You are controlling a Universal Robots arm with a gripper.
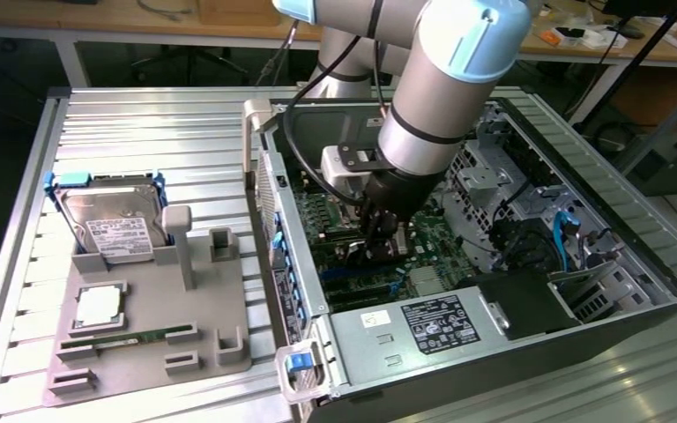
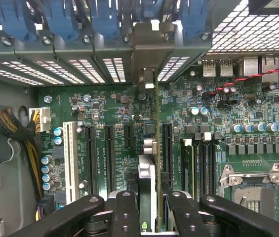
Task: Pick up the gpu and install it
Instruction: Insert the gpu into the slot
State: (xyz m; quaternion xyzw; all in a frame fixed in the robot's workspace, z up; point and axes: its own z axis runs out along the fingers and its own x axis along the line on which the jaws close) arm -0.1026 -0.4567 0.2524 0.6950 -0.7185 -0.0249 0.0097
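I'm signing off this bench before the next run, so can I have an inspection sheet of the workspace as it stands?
Surface: ribbed metal table, carrying a grey parts fixture and the open computer case.
Job's things: gpu edge-on over the motherboard, bracket end at the rear slots.
Clutter: hard drive, processor and memory stick in the fixture.
Grippers: hand inside the case, shut on the gpu.
Cables: black cable along the arm; yellow-black bundle in the case.
Surroundings: wooden workbenches behind.
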